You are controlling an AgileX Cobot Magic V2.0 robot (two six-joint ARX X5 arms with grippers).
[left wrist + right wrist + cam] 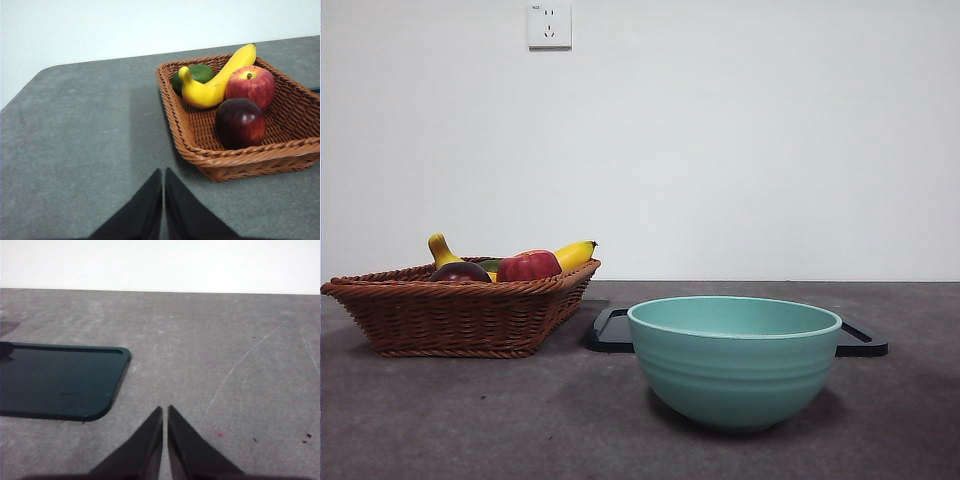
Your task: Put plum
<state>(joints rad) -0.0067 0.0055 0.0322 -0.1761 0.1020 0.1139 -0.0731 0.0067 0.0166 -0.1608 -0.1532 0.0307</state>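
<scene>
In the front view, a brown woven wicker basket sits at the left of the frame on the dark grey table. The smooth, dark purple-maroon plum lies inside it toward the left, only its top showing above the rim, with the red apple just to its right. A yellow banana pokes up behind the apple, its stem end rising behind the plum, and a sliver of a green fruit shows between the plum and the apple.

A teal ribbed bowl stands in the lower right-centre of the frame, well apart from the basket. Behind it lies a flat black tray, its corners showing on either side of the bowl. A white wall socket is at the top of the frame.

The left wrist view shows the left gripper at the bottom centre, its two black jaws pressed together over bare table — near the basket's closest corner but not touching it. The plum sits in the basket beside the apple, against the near rim.

The right wrist view shows the right gripper likewise pressed together at the bottom centre, holding nothing — the tray's rounded corner lies at the left of the frame.
</scene>
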